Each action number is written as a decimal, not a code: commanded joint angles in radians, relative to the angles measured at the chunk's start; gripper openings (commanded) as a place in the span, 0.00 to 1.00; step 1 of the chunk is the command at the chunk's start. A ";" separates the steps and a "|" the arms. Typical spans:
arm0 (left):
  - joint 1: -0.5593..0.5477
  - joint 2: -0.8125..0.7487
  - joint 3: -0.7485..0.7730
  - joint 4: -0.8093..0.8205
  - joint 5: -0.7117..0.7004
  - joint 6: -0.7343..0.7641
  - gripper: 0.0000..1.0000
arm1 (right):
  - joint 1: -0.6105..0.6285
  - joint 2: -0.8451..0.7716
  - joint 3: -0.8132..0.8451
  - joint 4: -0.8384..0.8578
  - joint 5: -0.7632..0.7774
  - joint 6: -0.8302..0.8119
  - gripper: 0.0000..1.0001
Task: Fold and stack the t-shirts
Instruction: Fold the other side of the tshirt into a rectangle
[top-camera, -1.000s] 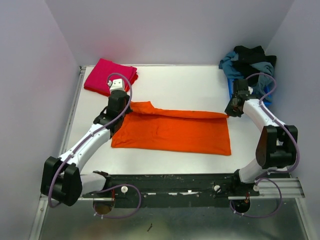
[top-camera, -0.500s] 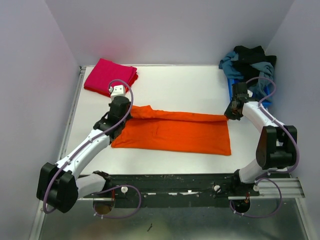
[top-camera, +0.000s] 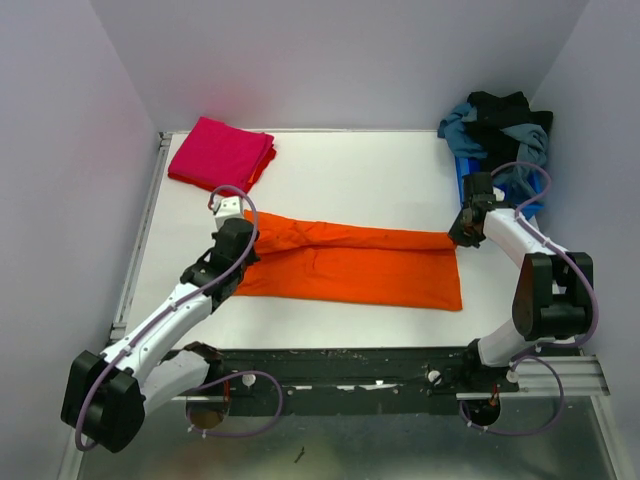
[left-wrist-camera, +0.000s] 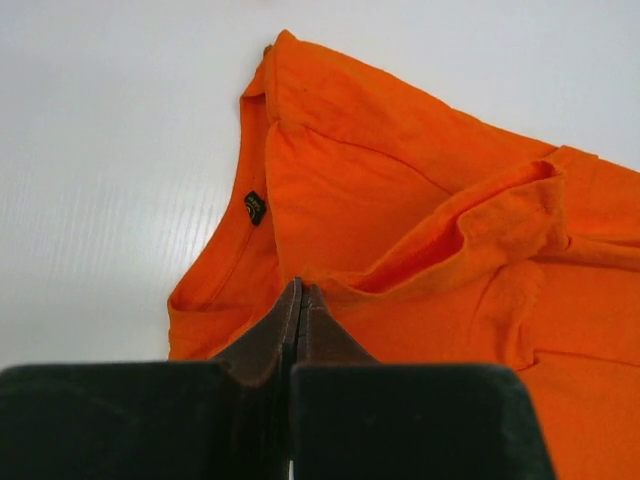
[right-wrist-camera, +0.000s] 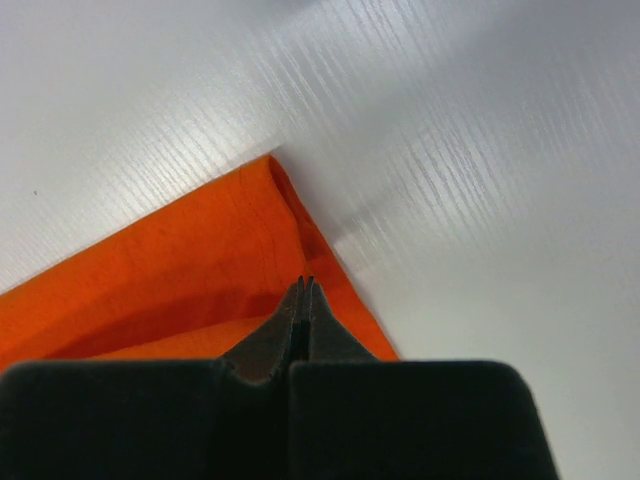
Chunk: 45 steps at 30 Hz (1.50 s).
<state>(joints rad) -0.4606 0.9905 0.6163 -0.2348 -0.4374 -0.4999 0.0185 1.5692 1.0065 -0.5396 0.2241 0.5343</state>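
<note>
The orange t-shirt lies spread across the middle of the white table, its far edge folded over toward the near side. My left gripper is shut on the folded edge at the shirt's left end; the left wrist view shows its jaws pinching a raised orange ridge. My right gripper is shut on the far right corner; in the right wrist view its tips rest on the orange cloth. The magenta t-shirt lies folded at the far left corner.
A pile of dark and blue clothes sits in a blue bin at the far right corner, just behind my right arm. Purple walls enclose the table on three sides.
Both grippers have moved toward the near edge, drawing the orange shirt's far edge over itself. The left end's raised flap now lies lower and nearer, and the shirt looks narrower.
</note>
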 joint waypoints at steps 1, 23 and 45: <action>-0.012 -0.018 -0.032 -0.027 0.020 -0.046 0.00 | -0.005 -0.021 -0.026 0.013 0.044 0.020 0.01; -0.012 -0.099 -0.176 -0.077 0.085 -0.236 0.00 | -0.005 -0.092 -0.128 0.033 0.035 0.033 0.30; 0.028 0.072 0.035 0.086 0.108 -0.112 0.57 | 0.070 -0.101 -0.075 0.145 -0.186 -0.050 0.36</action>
<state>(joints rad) -0.4625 0.9279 0.5961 -0.2646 -0.3538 -0.6491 0.0692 1.4105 0.8948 -0.4171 0.0242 0.4923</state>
